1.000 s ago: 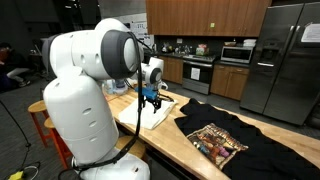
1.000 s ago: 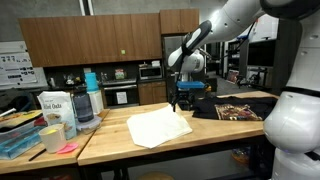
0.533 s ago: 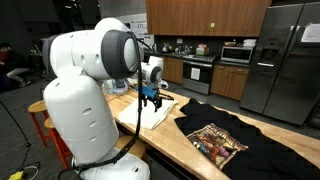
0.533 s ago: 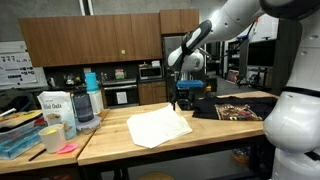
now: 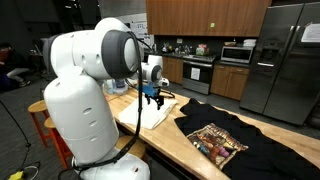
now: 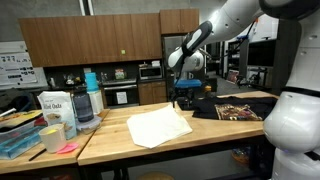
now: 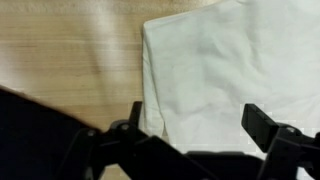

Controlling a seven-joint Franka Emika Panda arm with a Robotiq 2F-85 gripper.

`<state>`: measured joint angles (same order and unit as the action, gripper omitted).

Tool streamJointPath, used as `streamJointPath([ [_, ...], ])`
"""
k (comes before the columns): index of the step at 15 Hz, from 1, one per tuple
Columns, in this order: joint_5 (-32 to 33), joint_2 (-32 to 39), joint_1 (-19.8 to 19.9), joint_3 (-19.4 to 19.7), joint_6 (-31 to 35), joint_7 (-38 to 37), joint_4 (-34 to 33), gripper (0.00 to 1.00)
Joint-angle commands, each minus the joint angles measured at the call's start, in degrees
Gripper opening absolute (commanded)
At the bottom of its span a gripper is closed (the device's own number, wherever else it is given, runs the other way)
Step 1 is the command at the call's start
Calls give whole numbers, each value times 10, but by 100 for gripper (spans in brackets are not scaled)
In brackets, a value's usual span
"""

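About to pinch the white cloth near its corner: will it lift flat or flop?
Probably flops: the white cloth lies flat with soft creases, so it should drape from the hand. It looks thin, likely light. Pushed on the smooth wooden table, it may bunch or slide rather than move stiffly.

Black printed shirt (image 5: 250, 135) on wooden table (image 6: 110, 132); white canister (image 6: 52, 108), blue bottle (image 6: 91, 82) nearby

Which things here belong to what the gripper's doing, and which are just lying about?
In hand: open gripper, hovering over the white cloth.
Lying about: black printed T-shirt beside the cloth; white canister, blue bottle and pink note at the other end of the table.
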<state>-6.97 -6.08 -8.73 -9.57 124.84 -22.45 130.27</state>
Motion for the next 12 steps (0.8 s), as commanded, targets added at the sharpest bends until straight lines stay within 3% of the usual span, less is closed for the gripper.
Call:
streamJointPath([
  [1,-5,12,12,9,31,3,-11,100],
  [7,-9,38,27,24,83,21,-30,100],
  [12,-29,86,31,34,73,61,-79,100],
])
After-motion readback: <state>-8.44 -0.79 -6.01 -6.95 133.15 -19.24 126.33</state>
